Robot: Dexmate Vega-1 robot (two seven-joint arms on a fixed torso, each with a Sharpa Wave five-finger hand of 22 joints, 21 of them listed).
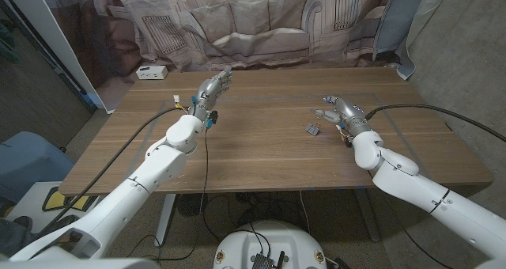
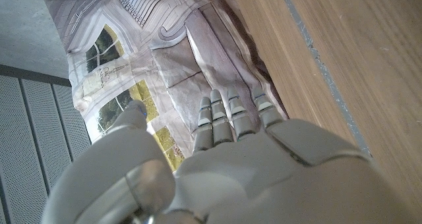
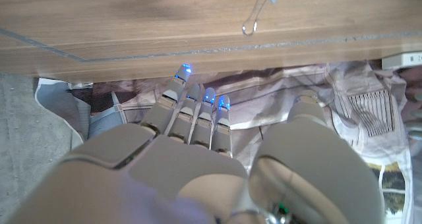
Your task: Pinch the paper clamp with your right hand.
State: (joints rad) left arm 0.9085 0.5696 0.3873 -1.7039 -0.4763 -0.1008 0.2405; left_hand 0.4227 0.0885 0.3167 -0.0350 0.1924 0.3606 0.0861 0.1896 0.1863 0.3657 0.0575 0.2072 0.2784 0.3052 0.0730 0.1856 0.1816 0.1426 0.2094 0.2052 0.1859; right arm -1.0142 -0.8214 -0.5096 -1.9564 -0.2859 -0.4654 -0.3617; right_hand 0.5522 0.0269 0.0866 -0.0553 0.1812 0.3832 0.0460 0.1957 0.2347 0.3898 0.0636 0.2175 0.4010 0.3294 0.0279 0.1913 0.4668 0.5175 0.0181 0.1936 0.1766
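Wood: brown table (image 1: pixel 261 142) with a thin taped outline on its top, spanning the middle of the head view.
Box: small white box (image 1: pixel 151 72) at the table's upper left corner; any writing on it is too small to read.
Backdrop: cloth (image 1: pixel 253 24) printed with a sofa and windows, hanging behind the table.
Left hand: left hand (image 1: pixel 212 89) is left of centre in the head view, raised over the far part of the table, fingers straight and apart, nothing in it.
Left wrist view: left hand (image 2: pixel 224 158) shows fingers extended side by side toward the cloth.
Clamp: paper clamp (image 1: pixel 314 129) lies on the table right of centre, just beside the right hand; its wire handles (image 3: pixel 254 16) show in the right wrist view. Which way its long axis runs I cannot tell.
Right hand: right hand (image 1: pixel 338 113) is right of centre, low over the table, fingers loosely apart and holding nothing; contact with the clamp cannot be told.
Fingertips: right fingertips (image 3: pixel 208 95) glow blue.
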